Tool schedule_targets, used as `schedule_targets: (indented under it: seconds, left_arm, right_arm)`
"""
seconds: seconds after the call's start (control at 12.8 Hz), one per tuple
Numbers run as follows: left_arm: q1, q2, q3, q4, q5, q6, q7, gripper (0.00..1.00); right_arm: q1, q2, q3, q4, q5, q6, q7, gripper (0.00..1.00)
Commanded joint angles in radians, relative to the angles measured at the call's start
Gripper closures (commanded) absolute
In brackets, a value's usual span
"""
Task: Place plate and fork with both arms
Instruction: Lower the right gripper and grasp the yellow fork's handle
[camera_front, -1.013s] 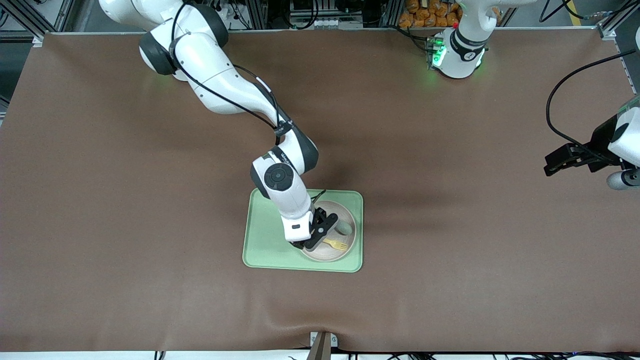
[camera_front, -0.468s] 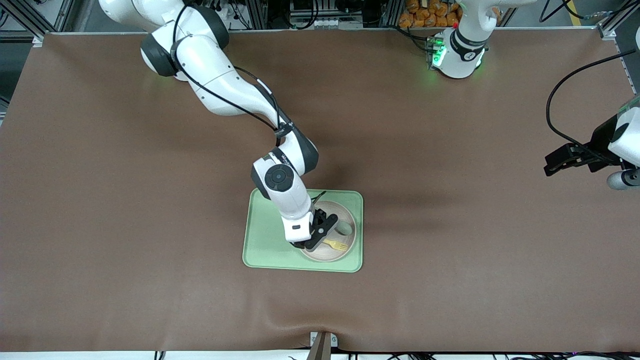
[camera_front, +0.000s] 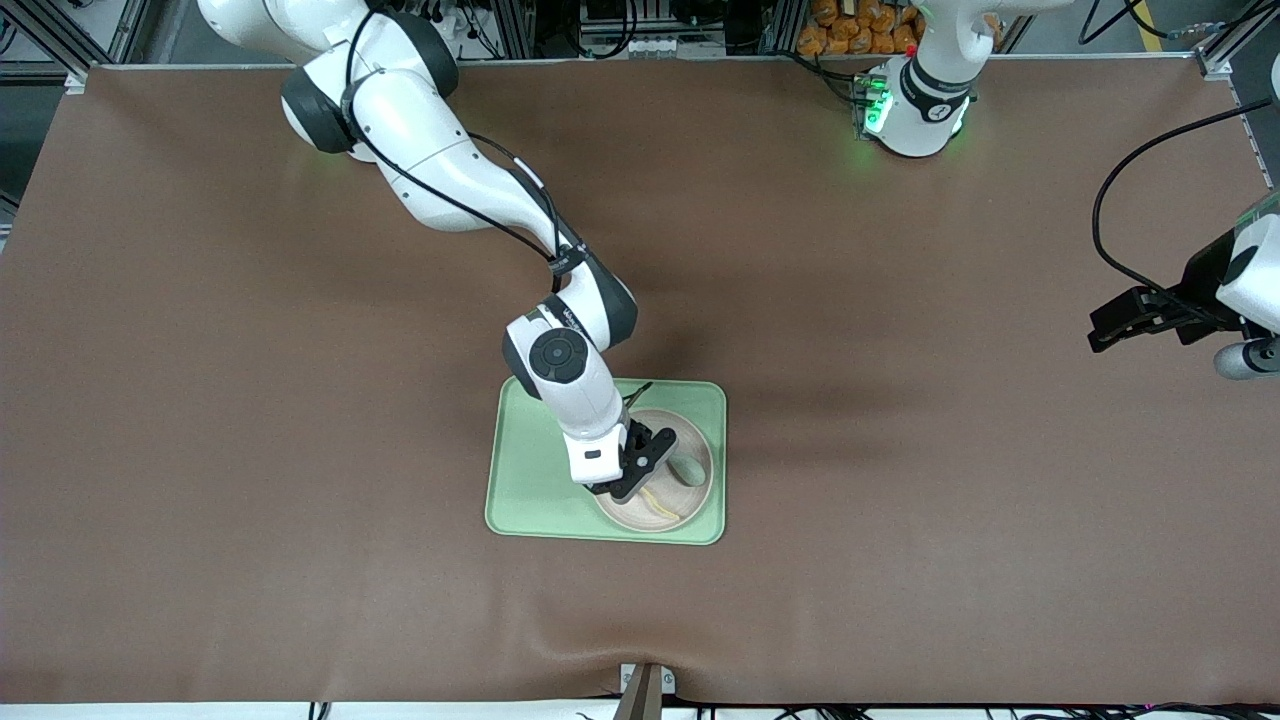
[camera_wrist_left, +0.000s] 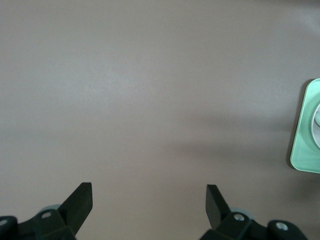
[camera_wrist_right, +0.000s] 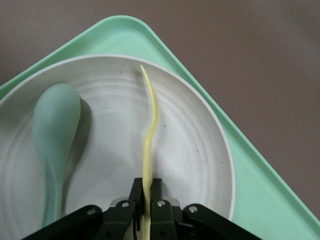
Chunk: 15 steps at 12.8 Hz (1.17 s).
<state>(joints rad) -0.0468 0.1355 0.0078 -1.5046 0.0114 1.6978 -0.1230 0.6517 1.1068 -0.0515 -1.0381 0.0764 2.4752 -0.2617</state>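
Observation:
The pale beige plate (camera_front: 690, 495) (camera_wrist_right: 200, 150) lies on the light-green tray (camera_front: 530, 490) (camera_wrist_right: 260, 175). My right gripper (camera_front: 640, 485) (camera_wrist_right: 146, 192) is down over the plate and shut on the pale yellow fork (camera_wrist_right: 150, 135) (camera_front: 662, 507). The fork stands on its edge, its handle pinched between the black fingers (camera_wrist_right: 156, 186) and its tines pointing out over the plate. A grey-green spoon (camera_wrist_right: 55, 130) (camera_front: 688, 468) lies in the plate beside the fork. My left gripper (camera_wrist_left: 149, 197) (camera_front: 1105, 335) waits open over bare table at the left arm's end.
The brown mat (camera_front: 900, 500) covers the whole table around the tray. A corner of the tray (camera_wrist_left: 306, 135) shows in the left wrist view. A small bracket (camera_front: 645, 685) sits at the table edge nearest the front camera.
The right gripper's fingers closed on the fork, which turned from lying flat to standing on edge. The left arm did not move.

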Motion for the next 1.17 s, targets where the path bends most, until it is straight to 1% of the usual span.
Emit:
schedule_targets:
  seconds: [0.0,0.47,0.55,0.78,0.94,1.09]
  left_arm:
    - [0.001,0.000,-0.003,0.014,0.027,0.000,-0.006,0.00]
    - [0.002,0.001,-0.003,0.012,0.027,0.000,-0.006,0.00]
    - [0.002,0.000,-0.003,0.012,0.027,0.000,-0.006,0.00]
    - [0.001,0.000,-0.003,0.014,0.027,0.000,-0.006,0.00]
    - [0.001,0.000,-0.003,0.012,0.027,0.000,-0.006,0.00]
    - [0.001,0.000,-0.003,0.014,0.027,0.000,-0.006,0.00]
  right_arm:
    - [0.005,0.007,-0.001,0.036,0.002,-0.031,0.002,1.00]
    - [-0.006,-0.042,0.010,0.035,0.025,-0.093,0.035,1.00]
    - [-0.016,-0.056,0.021,0.035,0.046,-0.120,0.033,1.00]
    - [-0.038,-0.082,0.019,0.035,0.115,-0.188,0.033,1.00]
    - [-0.075,-0.106,0.019,0.011,0.181,-0.208,0.032,1.00]
    - [-0.090,-0.151,0.018,-0.063,0.186,-0.260,0.050,1.00]
